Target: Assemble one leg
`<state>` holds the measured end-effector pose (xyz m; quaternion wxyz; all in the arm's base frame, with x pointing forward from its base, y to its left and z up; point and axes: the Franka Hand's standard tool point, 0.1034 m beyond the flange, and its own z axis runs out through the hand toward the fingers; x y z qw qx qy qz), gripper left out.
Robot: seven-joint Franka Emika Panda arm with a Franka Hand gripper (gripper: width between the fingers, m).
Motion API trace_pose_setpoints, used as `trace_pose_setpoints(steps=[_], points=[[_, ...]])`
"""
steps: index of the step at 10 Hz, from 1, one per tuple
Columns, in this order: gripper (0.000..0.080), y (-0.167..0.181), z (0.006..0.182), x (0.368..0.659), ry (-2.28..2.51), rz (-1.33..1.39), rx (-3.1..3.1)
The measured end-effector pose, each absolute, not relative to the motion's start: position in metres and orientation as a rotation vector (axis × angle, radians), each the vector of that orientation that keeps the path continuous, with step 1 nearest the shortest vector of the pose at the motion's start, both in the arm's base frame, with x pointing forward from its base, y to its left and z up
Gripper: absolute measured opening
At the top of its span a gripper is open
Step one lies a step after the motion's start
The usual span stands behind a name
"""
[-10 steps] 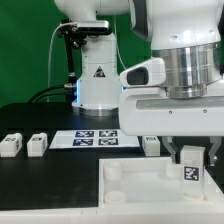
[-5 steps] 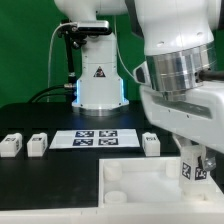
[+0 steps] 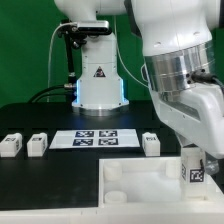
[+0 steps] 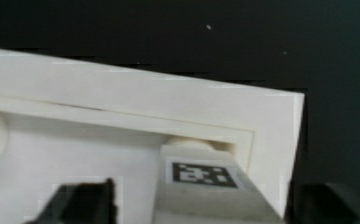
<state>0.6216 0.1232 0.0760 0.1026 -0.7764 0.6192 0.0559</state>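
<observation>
Toward the exterior view's right, by the near edge of the panel (image 3: 140,190), the leg (image 3: 193,170) stands upright, directly under the gripper (image 4: 212,202). Its fingers (image 4: 84,203) flank the leg; they do not clamp it.

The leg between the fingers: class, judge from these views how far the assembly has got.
Done: one leg is picked up and stands upright at a corner of the panel, on the exterior view's right. In hand: the fingers flank it there without gripping; whether it is seated cannot be told. Left: fixing it in. Three other legs lie loose.
</observation>
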Motion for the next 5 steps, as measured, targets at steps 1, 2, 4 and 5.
trace_pose_setpoints(steps=[1,2,4,5], points=[[0.0580,0.1221,0.0740,0.6204,1.631,0.139,-2.443],[0.0635,0.1214,0.0728,0.6200,1.420,0.111,-2.578],[0.0646,0.1210,0.0728,0.6201,1.143,0.080,-2.706],[0.0649,0.1207,0.0728,0.6201,1.031,0.067,-2.750]])
